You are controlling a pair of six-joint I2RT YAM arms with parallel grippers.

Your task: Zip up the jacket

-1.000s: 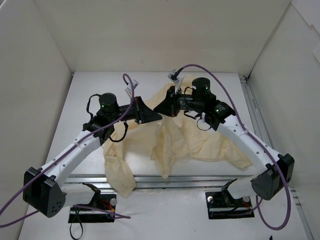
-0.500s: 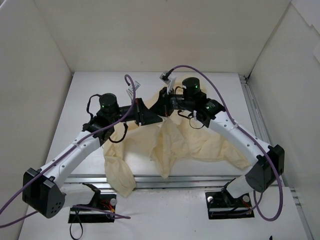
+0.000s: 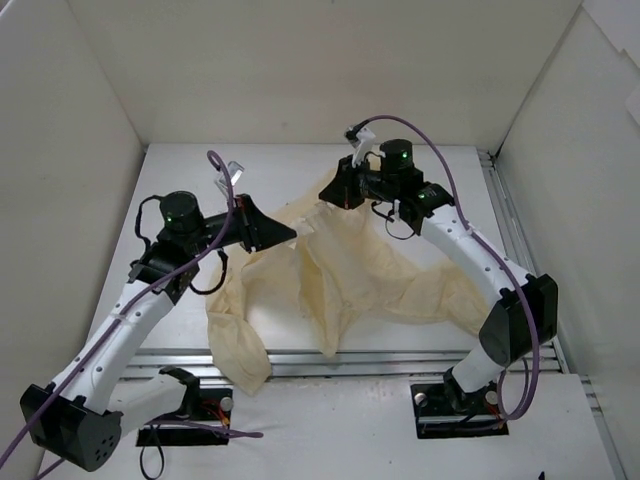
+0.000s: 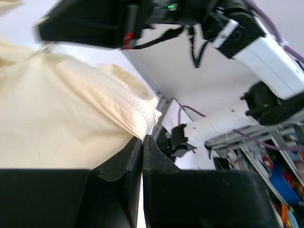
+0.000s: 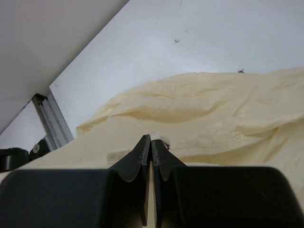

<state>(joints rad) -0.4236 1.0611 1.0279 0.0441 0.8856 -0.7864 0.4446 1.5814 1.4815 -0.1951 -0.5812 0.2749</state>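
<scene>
The pale cream jacket (image 3: 370,275) lies wrinkled on the white table, with one sleeve hanging over the near edge. My left gripper (image 3: 290,232) is shut on a stitched edge of the jacket (image 4: 71,118), pinched at the fingertips (image 4: 142,137). My right gripper (image 3: 324,190) is shut on a small pale piece at the jacket's upper edge (image 5: 152,137), with jacket fabric (image 5: 213,109) spread beyond it. The cloth runs taut between the two grippers, which are a short way apart. The zipper teeth are not clearly visible.
White walls enclose the table (image 3: 200,170) on the left, back and right. A metal rail (image 3: 505,210) runs along the right side. The right arm (image 4: 190,14) fills the top of the left wrist view. Purple cables loop above both arms.
My left arm has drawn back to the left and my right gripper has moved right and farther back. The gap between them has widened and the jacket edge is pulled out flatter.
</scene>
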